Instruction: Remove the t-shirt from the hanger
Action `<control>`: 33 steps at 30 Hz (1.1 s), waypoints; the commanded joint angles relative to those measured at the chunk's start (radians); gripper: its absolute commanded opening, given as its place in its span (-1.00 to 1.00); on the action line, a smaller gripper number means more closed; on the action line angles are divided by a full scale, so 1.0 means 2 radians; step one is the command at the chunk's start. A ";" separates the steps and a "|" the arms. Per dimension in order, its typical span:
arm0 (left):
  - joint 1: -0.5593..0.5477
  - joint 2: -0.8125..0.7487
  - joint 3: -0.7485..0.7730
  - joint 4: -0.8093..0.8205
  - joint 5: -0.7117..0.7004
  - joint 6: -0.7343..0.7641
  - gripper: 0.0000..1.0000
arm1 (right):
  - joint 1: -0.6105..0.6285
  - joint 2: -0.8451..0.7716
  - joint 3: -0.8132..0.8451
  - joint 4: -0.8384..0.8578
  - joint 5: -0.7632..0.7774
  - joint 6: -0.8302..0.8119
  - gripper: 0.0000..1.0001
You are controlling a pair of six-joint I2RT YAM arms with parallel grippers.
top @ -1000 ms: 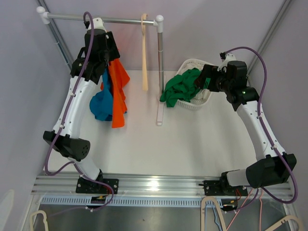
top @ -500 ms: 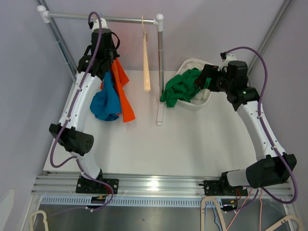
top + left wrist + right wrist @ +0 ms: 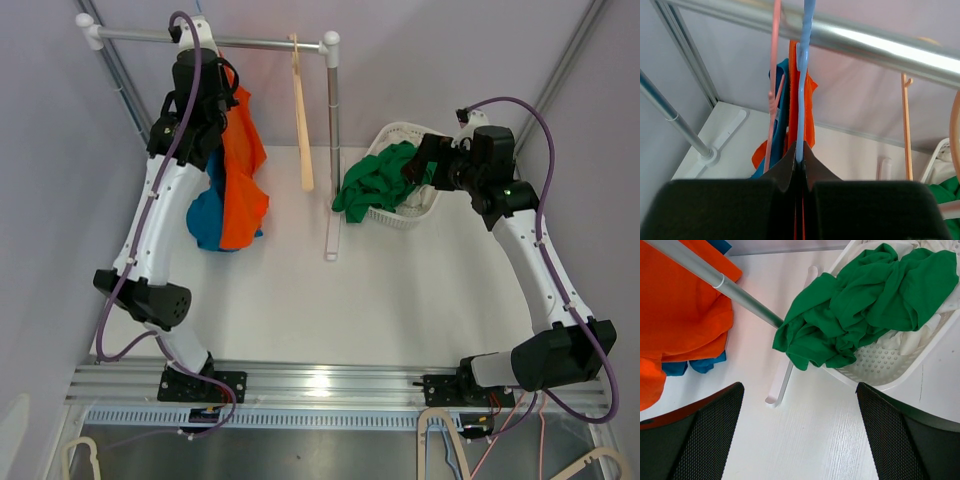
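Left tool (image 3: pixel 799 156) is clamped tight on the thin blue plastic hanger (image 3: pixel 804 75) against the orange t-shirt (image 3: pixel 240 170); right tool (image 3: pixel 428 160) gapes wide, empty.

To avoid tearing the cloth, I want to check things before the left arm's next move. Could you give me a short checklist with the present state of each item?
1. Left tool shut on the blue hanger: ok.
2. Blue hanger's hook lifted off the rail: cannot tell, the hook is out of view.
3. Pink hanger clear of the blue one: not ok, it hangs close beside.
4. Orange t-shirt off its hanger: not ok, it hangs under the left tool.
5. Right tool open and free to help: ok, it hovers near the basket holding the green cloth.
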 commanded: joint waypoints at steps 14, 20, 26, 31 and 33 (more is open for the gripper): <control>-0.003 -0.167 -0.222 0.209 0.201 0.049 -0.99 | -0.003 -0.017 -0.012 0.026 -0.018 0.005 0.99; -0.003 -0.216 -0.266 0.230 0.215 0.061 -0.99 | -0.001 -0.024 -0.023 0.032 -0.027 0.009 0.99; -0.003 -0.207 -0.262 0.219 0.227 0.065 -0.99 | -0.001 -0.031 -0.027 0.032 -0.030 0.012 0.99; -0.003 -0.212 -0.269 0.224 0.240 0.052 -0.99 | -0.002 -0.036 -0.029 0.025 -0.026 0.005 0.99; -0.003 -0.213 -0.268 0.223 0.238 0.050 -0.99 | -0.001 -0.038 -0.027 0.022 -0.025 0.003 0.99</control>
